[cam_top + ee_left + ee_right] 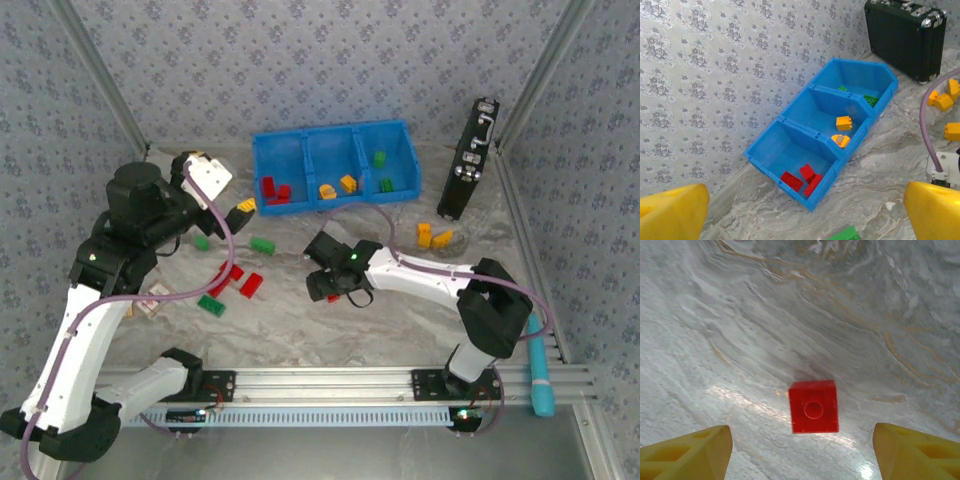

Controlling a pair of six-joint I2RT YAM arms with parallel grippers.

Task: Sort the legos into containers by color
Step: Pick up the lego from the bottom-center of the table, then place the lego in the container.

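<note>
Red square plastic brick [813,406] lies stud-up on the grey marbled table [790,315], between the spread yellow fingers [690,452] of the right gripper [326,284] and touching neither; that gripper grasps nothing. Left gripper [805,215] has its jaws wide and empty, facing the bright blue three-compartment plastic bin [330,145]. The bin holds red bricks [274,189] on the left, orange-yellow bricks [338,186] in the middle and green bricks [382,170] on the right; loose bricks [240,278] lie scattered in front of it on the table.
</note>
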